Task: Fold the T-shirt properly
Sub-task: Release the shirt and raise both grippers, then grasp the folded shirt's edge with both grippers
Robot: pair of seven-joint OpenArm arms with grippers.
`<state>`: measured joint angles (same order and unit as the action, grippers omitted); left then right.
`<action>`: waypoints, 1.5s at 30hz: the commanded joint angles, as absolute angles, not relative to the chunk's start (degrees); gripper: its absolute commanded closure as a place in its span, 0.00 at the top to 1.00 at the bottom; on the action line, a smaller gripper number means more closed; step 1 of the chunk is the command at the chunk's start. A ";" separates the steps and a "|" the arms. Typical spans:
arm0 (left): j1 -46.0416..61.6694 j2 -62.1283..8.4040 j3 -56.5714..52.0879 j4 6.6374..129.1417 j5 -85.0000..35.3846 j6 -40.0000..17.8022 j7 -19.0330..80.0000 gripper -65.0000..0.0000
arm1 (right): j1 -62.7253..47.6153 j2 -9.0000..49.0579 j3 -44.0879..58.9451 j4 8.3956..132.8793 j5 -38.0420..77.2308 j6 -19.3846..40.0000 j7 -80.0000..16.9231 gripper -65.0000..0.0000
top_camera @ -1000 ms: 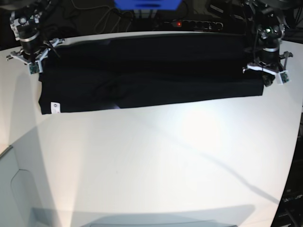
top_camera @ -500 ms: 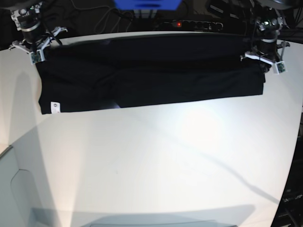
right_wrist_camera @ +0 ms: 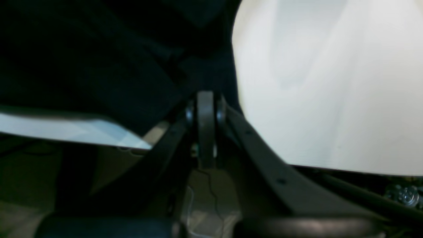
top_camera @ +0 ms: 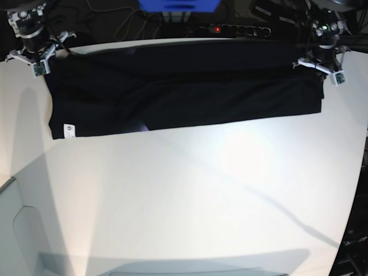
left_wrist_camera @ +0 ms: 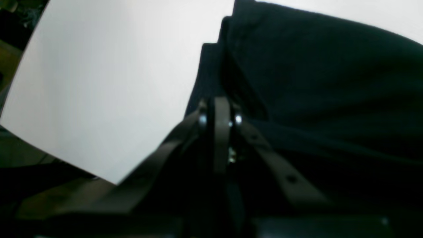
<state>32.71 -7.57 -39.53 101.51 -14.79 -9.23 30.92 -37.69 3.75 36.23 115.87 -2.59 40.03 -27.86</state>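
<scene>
**Both grippers pinching the far corners of the shirt**

Nearest the camera in the base view it's just bare white counter (top_camera: 190, 201) filling the whole lower half of the frame, with a long diagonal shadow crossing it toward the lower right.

Further back, the T-shirt (top_camera: 184, 92) lies as a wide black band across the upper part of the frame, flat on the counter. Its small white tag (top_camera: 67, 130) sits at the lower left corner of the cloth. A fold line runs along the band's length.

At the far edge, the right gripper (top_camera: 35, 49) is in the upper left of the frame and the left gripper (top_camera: 322, 57) in the upper right, each at a far corner of the shirt. In the wrist views both sets of jaws are pressed together; the left one (left_wrist_camera: 219, 112) has black cloth bunched right at its tips, and the right one (right_wrist_camera: 205, 105) likewise meets dark cloth at the counter edge.

Behind it all, a power strip (top_camera: 236, 29) with a red light sits at the top centre.
</scene>
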 commanded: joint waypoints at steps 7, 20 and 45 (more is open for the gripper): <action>32.66 -8.04 -37.14 98.86 -14.81 -8.92 29.67 0.00 | -35.12 2.77 34.15 116.79 -2.15 40.00 -26.86 0.00; 32.75 -7.60 -36.88 98.68 -14.81 -8.92 30.02 0.42 | -33.80 0.92 27.65 114.42 -2.42 40.00 -26.95 0.00; 34.51 -7.52 -39.43 98.42 -14.81 -8.92 29.58 0.51 | -26.07 1.01 27.65 99.47 -7.08 40.00 -26.77 0.00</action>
<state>34.22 -6.92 -38.74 97.84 -15.03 -9.26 30.09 -25.56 0.93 27.57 99.61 -5.56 39.81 -24.73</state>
